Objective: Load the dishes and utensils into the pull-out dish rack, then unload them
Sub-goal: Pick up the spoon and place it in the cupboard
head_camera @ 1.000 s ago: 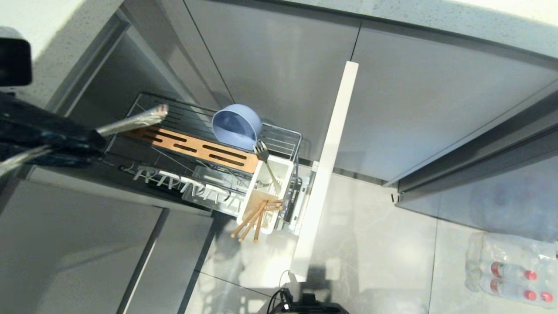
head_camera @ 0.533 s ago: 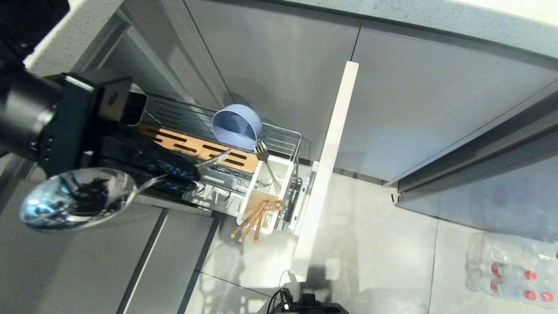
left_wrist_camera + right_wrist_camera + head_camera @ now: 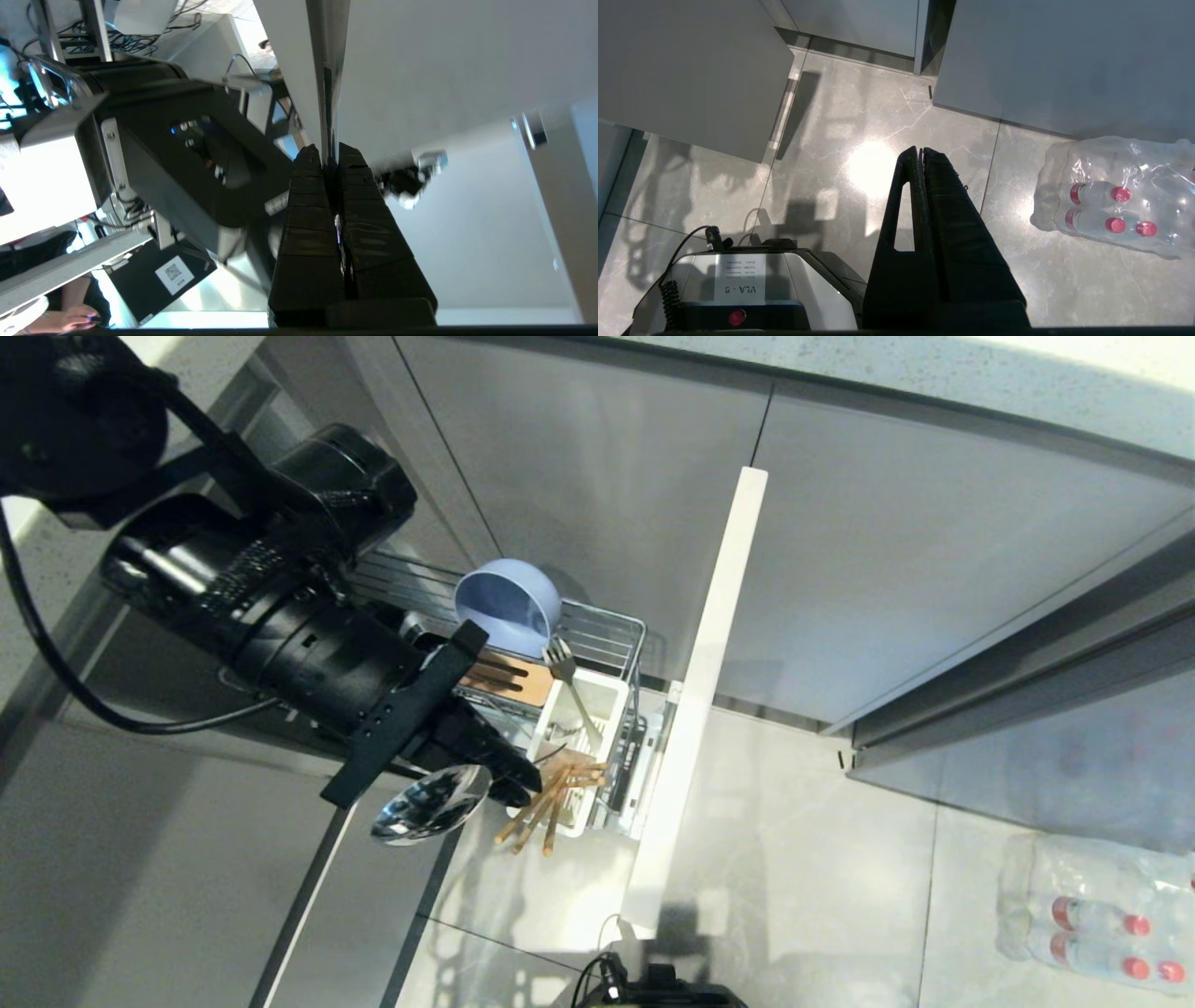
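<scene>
Spoon (image 3: pixel 429 801) first, at the left of the head view: one shiny metal spoon, its bowl sticking out below the left gripper (image 3: pixel 509 777), which is clenched on the handle. In the left wrist view the fingers (image 3: pixel 306 224) are pressed together with only a sliver of metal between them. The spoon's long axis runs roughly level, bowl pointing away from the rack (image 3: pixel 611 625) and handle end toward it.

Just beside the fingertips, to their right, stands the white cup (image 3: pixel 611 695) at the near end of the pulled-out rack — that is the relation the next move seems to turn on. The cup lies right of the gripper and a little farther back, so the spoon would likely have to swing handle-down or bowl-down over its opening. The left arm is plainly the nearer one; the right gripper (image 3: pixel 920 154) hangs over the floor, well apart, fingers closed on nothing.

Counted, the cup holds one fork (image 3: pixel 571 686), tines up and leaning toward the bowl (image 3: pixel 509 602), and a bundle of chopsticks (image 3: pixel 546 803) tilted out over its near edge — at least three sticks, the exact number hard to tell. One blue bowl sits tilted on the wire behind the wooden strip (image 3: pixel 509 677). No pink plate shows anywhere.

At far right, one pack of bottles (image 3: pixel 1097 901) lies on the floor.
</scene>
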